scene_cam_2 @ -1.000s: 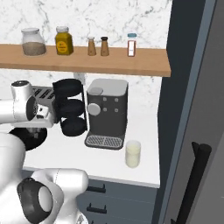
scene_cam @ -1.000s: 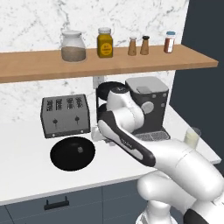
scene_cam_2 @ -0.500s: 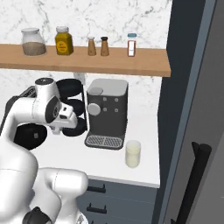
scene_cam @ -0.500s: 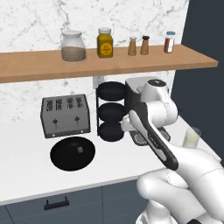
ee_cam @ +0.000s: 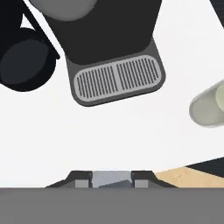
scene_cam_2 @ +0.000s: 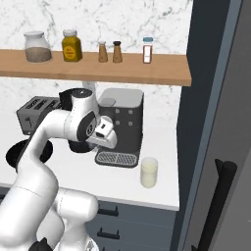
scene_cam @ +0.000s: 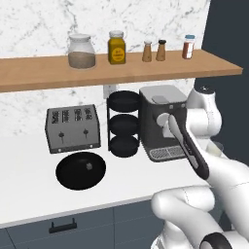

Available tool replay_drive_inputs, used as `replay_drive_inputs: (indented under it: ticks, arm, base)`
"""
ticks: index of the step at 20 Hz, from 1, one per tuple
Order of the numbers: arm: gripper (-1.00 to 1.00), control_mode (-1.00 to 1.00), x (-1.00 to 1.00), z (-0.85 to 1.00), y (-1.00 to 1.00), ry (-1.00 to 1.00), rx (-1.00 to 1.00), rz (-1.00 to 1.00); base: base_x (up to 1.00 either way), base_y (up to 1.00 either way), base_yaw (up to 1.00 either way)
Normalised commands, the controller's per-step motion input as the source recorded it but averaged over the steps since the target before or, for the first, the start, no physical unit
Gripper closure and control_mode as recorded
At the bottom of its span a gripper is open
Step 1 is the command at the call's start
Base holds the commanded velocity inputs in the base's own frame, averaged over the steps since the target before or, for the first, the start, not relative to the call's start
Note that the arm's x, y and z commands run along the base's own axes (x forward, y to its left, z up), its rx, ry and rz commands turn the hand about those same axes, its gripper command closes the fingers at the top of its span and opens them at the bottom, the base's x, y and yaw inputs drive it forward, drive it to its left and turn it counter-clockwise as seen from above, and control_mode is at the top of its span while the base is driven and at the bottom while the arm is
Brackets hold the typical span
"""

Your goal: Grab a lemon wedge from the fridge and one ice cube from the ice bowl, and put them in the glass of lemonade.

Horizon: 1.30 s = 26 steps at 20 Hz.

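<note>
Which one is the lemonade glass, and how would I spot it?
Find the big dark coffee machine under the wooden shelf. On the white counter, just right of its metal drip tray, stands the glass of lemonade. It is the short clear cup of pale yellow drink, not a capped spice jar.

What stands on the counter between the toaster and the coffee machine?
A black three-tier rack stands between the toaster and the coffee machine, shown in the left base view.
</note>
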Motion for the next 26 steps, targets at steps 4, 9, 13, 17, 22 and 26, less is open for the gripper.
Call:
replay_drive_inputs:
  ticks: [4, 9, 13, 17, 22, 26]
  arm:
    - [1.0, -1.0, 0.22, 0.0, -1.0, 0.0, -0.02, -0.32]
    - [1.0, -1.0, 0.36, -0.14, -1.0, 0.0, 0.0, -0.29]
    - [1.0, -1.0, 0.24, -0.26, -0.68, 0.05, 0.0, -0.15]
    - [1.0, -1.0, 0.2, -0.2, -0.31, 0.02, 0.0, -0.03]
    - [1.0, -1.0, 0.18, -0.09, -0.24, 0.0, 0.0, 0.0]
    - [1.0, -1.0, 0.04, 0.0, -0.16, 0.0, 0.0, 0.0]
  base:
    - [0.0, 0.0, 0.0]
    - [0.0, 0.0, 0.0]
    - [0.0, 0.0, 0.0]
    - [0.0, 0.0, 0.0]
    - [0.0, 0.0, 0.0]
    - [0.0, 0.0, 0.0]
